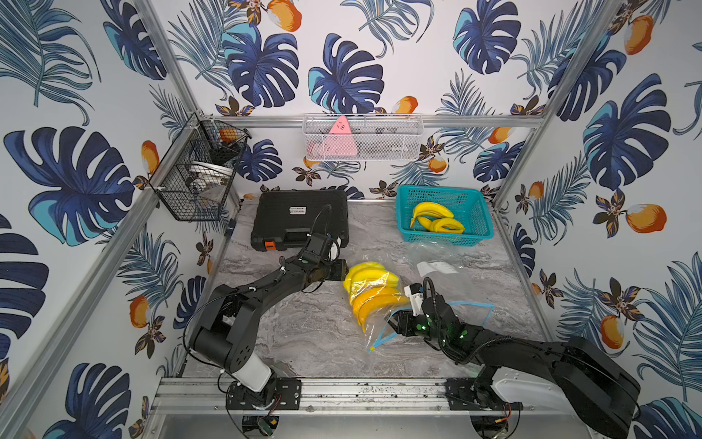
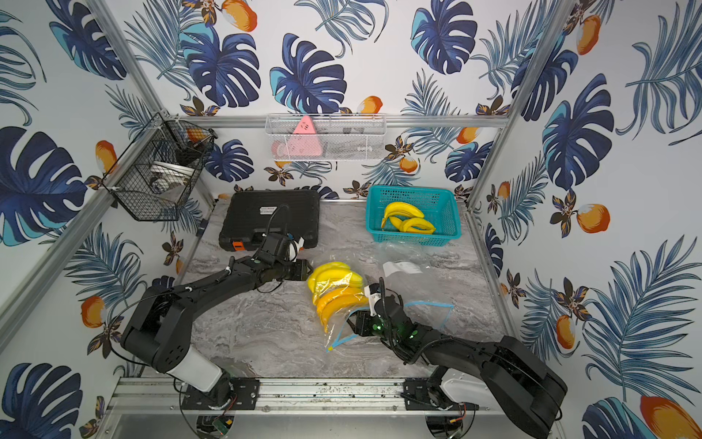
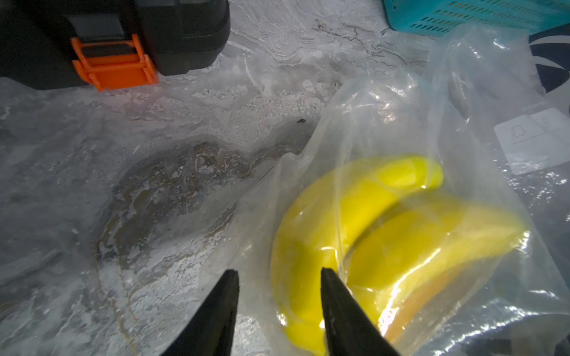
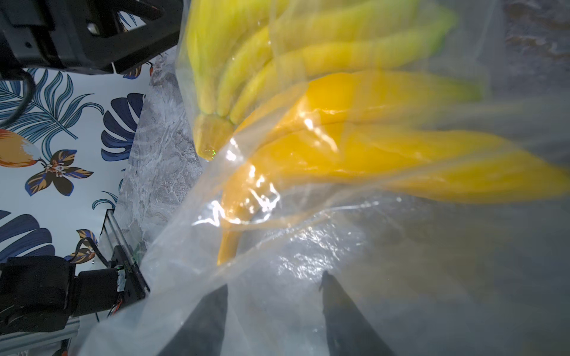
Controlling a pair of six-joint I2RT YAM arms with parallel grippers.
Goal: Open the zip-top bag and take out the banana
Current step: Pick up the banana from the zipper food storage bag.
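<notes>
**Operator:** Where's the banana?

**Spotter:** In the zip-top bag [image 1: 378, 323] at mid-table. There's a yellow bunch [image 1: 364, 275] at the closed end and an orange banana bunch [image 1: 374, 304] nearer the mouth. The blue zip strip [image 1: 381, 331] gapes, so I'd judge the bag open and the pulling-out as your step now.

**Operator:** And my pincers?

**Spotter:** Your right gripper [image 4: 274, 279] sits at the mouth, jaws spread, pinching nothing. Film veils its fingers, so I cannot tell whether it's inside the bag or under it. Your left gripper [image 3: 279, 272] is at the closed end, jaws also apart, one finger just beside the yellow bunch.

**Operator:** Best way in?

**Spotter:** Pin the closed end with the left, on plastic only. Slide the right along an orange stem, close on fruit rather than film, then draw back through the mouth. The teal basket [image 1: 442, 192] behind holds bananas.
</notes>
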